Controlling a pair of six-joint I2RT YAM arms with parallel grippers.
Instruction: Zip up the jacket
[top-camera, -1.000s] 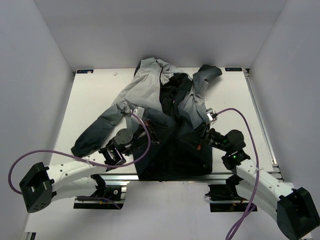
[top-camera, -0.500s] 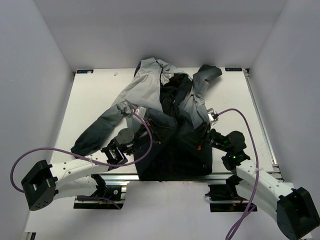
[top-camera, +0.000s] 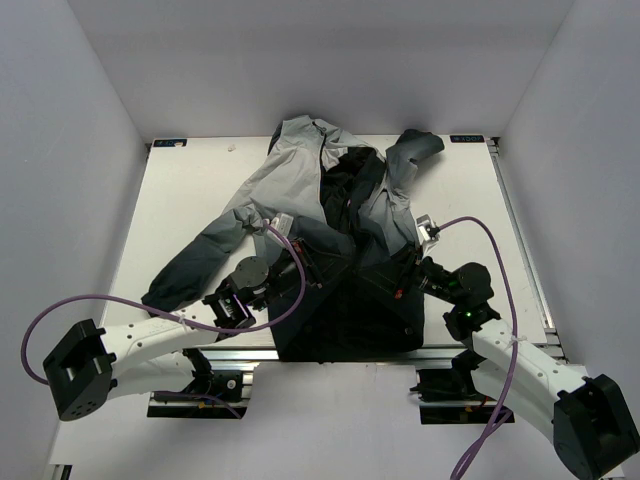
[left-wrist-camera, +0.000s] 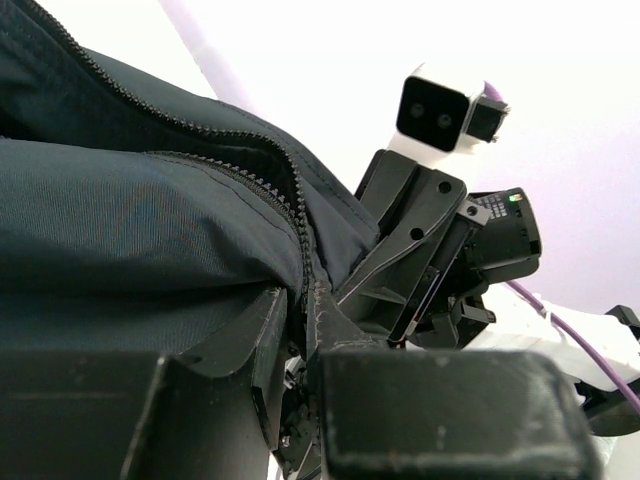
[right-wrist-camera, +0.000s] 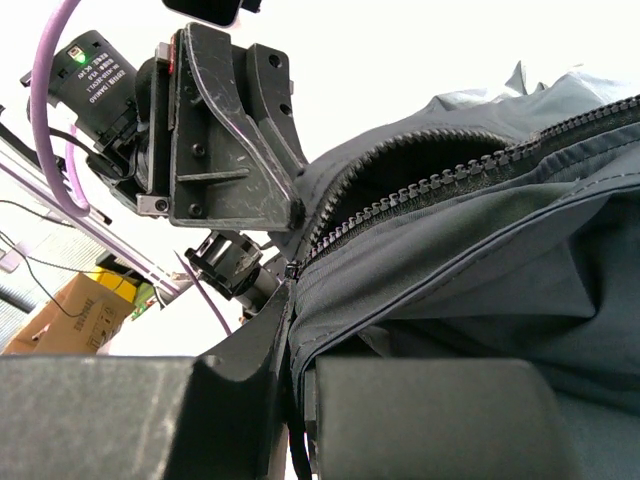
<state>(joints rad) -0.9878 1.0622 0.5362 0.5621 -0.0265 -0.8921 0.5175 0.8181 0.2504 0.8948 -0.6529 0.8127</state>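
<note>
Left pincer (left-wrist-camera: 305, 300) is clamped on the jacket (top-camera: 350, 305) right where the two rows of the zip (left-wrist-camera: 292, 205) run together. Right pincer (right-wrist-camera: 290, 292) is closed tight on the same cloth from the zip's other side, so the two face each other, very near. The jacket lies on the table (top-camera: 190, 190), hem nearest my bases, hood (top-camera: 300, 135) at the far end from the zip's foot, one sleeve (top-camera: 200, 260) stretched out left of the zip. Above my grips the zip gapes open and the black lining (top-camera: 345, 185) shows between the halves.

I judge the work barely begun: the teeth meet only at my grips. Whether either pincer has the slider itself I cannot tell; it is hidden in the pinch. To do this well, one pincer should anchor the hem below the slider and pull toward my bases, while the other draws the slider along the zip toward the hood, low and in line with the teeth. The upper halves lie crumpled and apart, so I expect bunching; short pulls with the zip taut, and the lining kept off the teeth, should avoid a jam
</note>
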